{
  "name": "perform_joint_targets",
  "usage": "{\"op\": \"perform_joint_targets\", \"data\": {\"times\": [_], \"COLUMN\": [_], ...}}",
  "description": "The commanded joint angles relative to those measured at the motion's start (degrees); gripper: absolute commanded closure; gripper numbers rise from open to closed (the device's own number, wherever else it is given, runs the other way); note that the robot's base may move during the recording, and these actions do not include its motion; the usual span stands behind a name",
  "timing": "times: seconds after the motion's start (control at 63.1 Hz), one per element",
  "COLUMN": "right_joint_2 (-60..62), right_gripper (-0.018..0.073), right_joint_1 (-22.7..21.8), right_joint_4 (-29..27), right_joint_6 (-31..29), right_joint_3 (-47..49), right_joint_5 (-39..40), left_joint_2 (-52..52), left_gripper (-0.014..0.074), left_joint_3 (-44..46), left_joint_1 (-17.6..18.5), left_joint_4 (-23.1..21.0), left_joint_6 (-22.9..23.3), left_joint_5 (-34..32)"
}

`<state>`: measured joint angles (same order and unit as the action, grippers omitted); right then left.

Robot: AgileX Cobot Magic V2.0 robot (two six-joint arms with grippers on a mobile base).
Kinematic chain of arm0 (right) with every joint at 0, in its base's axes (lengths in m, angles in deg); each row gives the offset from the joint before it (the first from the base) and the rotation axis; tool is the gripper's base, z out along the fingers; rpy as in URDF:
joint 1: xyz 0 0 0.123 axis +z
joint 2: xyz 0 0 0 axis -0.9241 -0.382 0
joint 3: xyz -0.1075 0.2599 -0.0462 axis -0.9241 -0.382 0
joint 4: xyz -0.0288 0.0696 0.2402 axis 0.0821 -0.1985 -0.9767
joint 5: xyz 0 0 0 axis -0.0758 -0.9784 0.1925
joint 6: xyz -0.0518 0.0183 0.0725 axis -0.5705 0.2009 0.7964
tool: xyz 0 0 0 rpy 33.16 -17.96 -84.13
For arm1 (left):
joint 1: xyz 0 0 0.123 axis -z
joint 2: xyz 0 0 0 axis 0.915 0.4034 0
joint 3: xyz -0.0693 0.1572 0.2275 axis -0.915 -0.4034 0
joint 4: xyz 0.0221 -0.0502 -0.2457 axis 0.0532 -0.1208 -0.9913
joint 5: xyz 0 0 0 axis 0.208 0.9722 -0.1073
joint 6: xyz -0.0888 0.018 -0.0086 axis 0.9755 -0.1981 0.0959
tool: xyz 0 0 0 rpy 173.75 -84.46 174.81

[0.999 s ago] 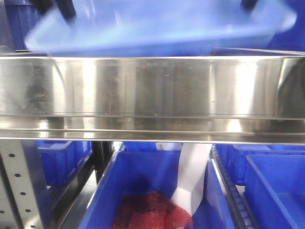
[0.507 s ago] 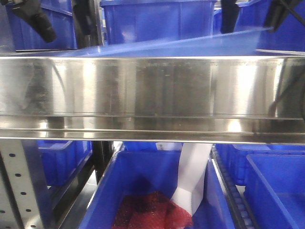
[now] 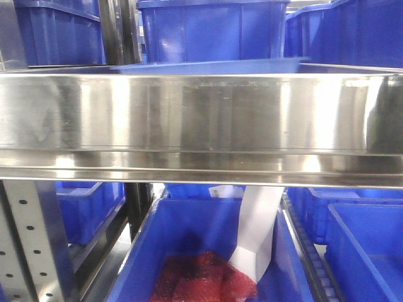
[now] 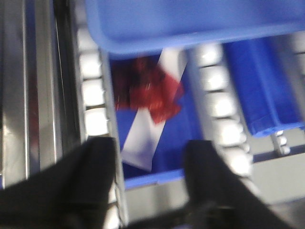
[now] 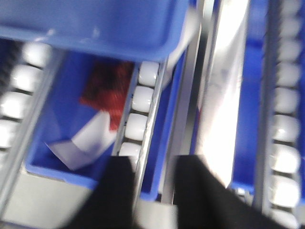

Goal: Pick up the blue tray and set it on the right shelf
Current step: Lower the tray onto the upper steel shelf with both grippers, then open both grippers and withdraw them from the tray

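1. The left gripper (image 4: 148,176) stood open with nothing between its black fingers (image 4: 93,179); the right gripper (image 5: 151,191) was likewise spread and empty.
2. Both hung above a deep bin (image 4: 157,177) holding red bags (image 4: 145,90) and white paper (image 4: 138,140); the views were blurred.
3. The tray (image 3: 208,66) lay on the shelf (image 3: 201,116) behind its steel rail, level, clear of both grippers; bins (image 3: 211,28) stood behind it.

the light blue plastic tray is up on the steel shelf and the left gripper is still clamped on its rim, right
Not quite. The light blue plastic tray does lie on the shiny steel shelf, but the left gripper is not clamped on it: the left wrist view shows its dark fingers spread apart, below the tray with nothing between them.
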<state>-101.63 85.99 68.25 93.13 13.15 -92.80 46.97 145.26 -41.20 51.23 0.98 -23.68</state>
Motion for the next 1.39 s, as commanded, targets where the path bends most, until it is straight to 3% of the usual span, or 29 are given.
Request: {"op": "perform_joint_targets", "data": {"times": [0.0, 0.206, 0.586, 0.729, 0.888, 1.379], "right_joint_2": [7.78, 23.18, 55.38, 65.6, 71.0, 71.06], "right_gripper": [0.0516, 0.0508, 0.0508, 0.0508, 0.0508, 0.0508], "right_joint_1": [-0.03, -0.03, -0.03, -0.03, -0.03, -0.03], "right_joint_4": [1.07, 1.07, 1.14, 4.59, 6.72, 6.72], "right_joint_6": [-0.84, -5.0, -5.37, -5.37, -5.37, -5.37], "right_joint_3": [-3.42, -20.86, -57.79, -66.82, -71.27, -71.39], "right_joint_5": [5.16, 12.5, 36.57, 47.27, 54.55, 54.88], "left_joint_2": [-7.77, -23.47, -54.62, -64.04, -69.79, -70.61], "left_gripper": [0.0507, 0.0646, 0.0645, 0.0645, 0.0645, 0.0645], "left_joint_3": [-2.62, -20.79, -58.85, -69.05, -74.86, -75.09], "left_joint_1": [2.32, 4.63, 4.63, 4.63, 4.63, 4.63], "left_joint_4": [0.99, 1.37, 1.59, 3.45, 5.78, 5.66], "left_joint_6": [0.12, 0.12, -1.04, -1.34, -1.34, -1.34], "left_joint_5": [-5.4, -16.84, -40.94, -49.35, -56.97, -56.59]}}
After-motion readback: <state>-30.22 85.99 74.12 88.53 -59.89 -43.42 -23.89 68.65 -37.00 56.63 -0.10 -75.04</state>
